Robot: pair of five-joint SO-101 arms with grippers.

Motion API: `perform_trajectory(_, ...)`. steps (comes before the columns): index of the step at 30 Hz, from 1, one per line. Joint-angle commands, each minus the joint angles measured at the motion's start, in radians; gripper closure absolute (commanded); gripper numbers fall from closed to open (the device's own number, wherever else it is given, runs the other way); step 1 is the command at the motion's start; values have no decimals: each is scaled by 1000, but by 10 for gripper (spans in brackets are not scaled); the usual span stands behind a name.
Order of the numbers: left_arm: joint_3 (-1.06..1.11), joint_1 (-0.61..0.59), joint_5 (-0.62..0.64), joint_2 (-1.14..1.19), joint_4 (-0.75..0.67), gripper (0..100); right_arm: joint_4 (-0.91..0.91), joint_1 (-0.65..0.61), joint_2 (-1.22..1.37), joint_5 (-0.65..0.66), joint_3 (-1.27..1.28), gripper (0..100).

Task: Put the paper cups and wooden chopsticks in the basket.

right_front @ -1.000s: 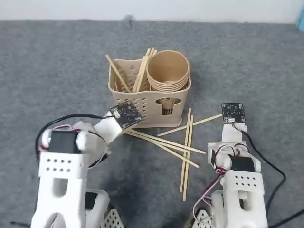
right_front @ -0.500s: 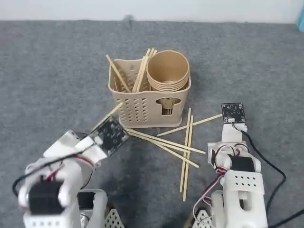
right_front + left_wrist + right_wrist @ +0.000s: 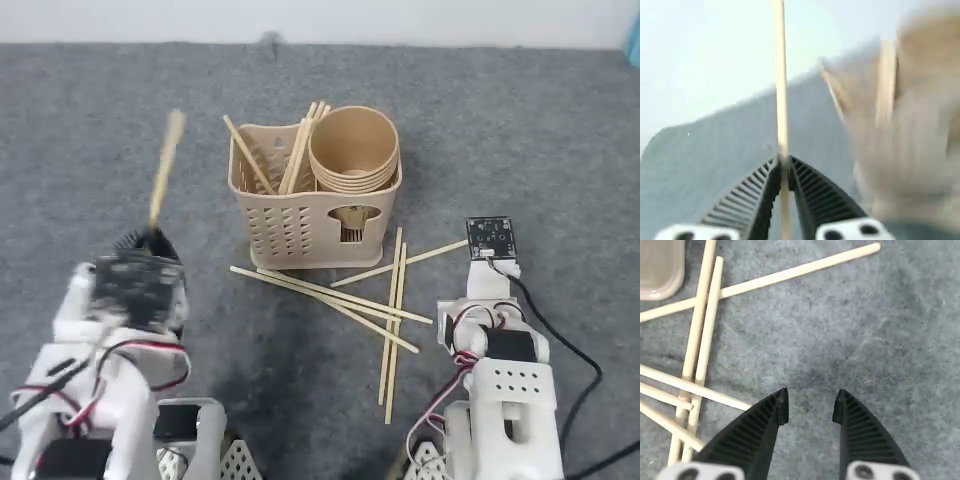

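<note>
A beige slotted basket (image 3: pixel 300 222) stands mid-carpet with stacked paper cups (image 3: pixel 353 150) in its right half and several wooden chopsticks (image 3: pixel 293 152) leaning in its left half. More loose chopsticks (image 3: pixel 345 303) lie crossed on the carpet in front of it. My left gripper (image 3: pixel 783 167) is shut on one chopstick (image 3: pixel 780 75), which sticks up left of the basket (image 3: pixel 910 135); the high view has this raised chopstick (image 3: pixel 164 172) above the left arm. My right gripper (image 3: pixel 810 405) hangs open over bare carpet, just beside the loose chopsticks (image 3: pixel 704 325), holding nothing.
Grey carpet covers the table. The basket's corner (image 3: pixel 660 267) lies close to the right gripper. Both arm bases sit at the front edge, the right arm (image 3: pixel 500 360) beside the chopstick pile. Open carpet spreads left of and behind the basket.
The left arm drew back from the basket's front and swung left, raising a chopstick off the carpet until it points up. The right arm has not moved.
</note>
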Motion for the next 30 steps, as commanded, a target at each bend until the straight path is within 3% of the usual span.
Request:
perform_trajectory(1,-13,5,301,-6,-247,987,-18,-10,-18,9,-44,836)
perform_trajectory(5,50,43,566,-6,-514,987,-18,-10,-18,9,-43,836)
perform_trajectory(8,117,81,634,-6,-729,987,-18,-10,-18,9,-43,836)
perform_trajectory(15,378,199,623,0,-1321,987,-30,-12,-18,12,-34,836)
perform_trajectory(18,510,259,539,3,-1530,987,-33,-12,-18,12,-34,836)
perform_trajectory(24,685,327,396,5,-1666,987,-33,-12,-18,12,-34,836)
perform_trajectory(30,822,325,379,5,-1864,987,-33,-12,-18,12,-34,836)
